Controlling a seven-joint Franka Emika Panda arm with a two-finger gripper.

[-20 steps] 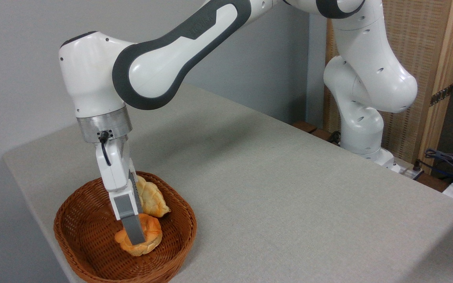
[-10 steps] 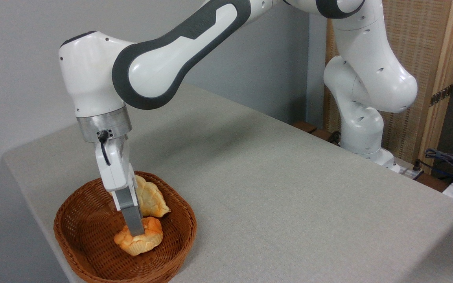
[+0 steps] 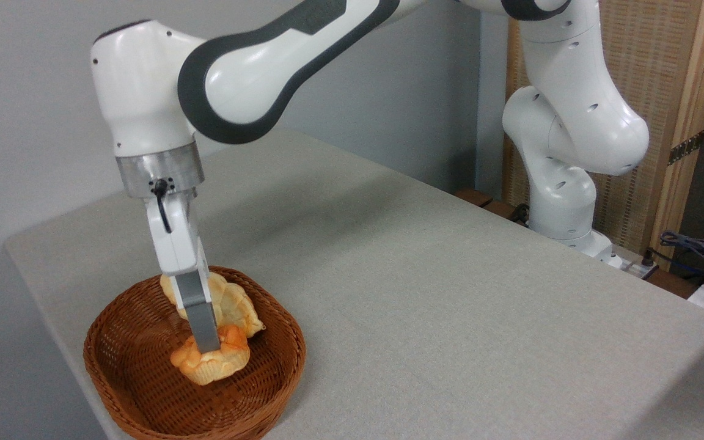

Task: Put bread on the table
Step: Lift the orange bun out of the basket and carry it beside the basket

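Bread [image 3: 211, 365], a small round orange-golden knotted bun, is hanging just above the brown woven wicker basket's [image 3: 278, 379] floor, with the white gripper's [image 3: 206, 348] grey fingers clenching its top.

Table [image 3: 437, 293]: large flat top, light grey-beige speckled cloth-like surface, rounded corners; brown woven wicker basket [image 3: 113, 373] sits directly on it at near left corner, close to front edge; white robot arm base [image 3: 563, 214] at far right edge; remaining surface bare.
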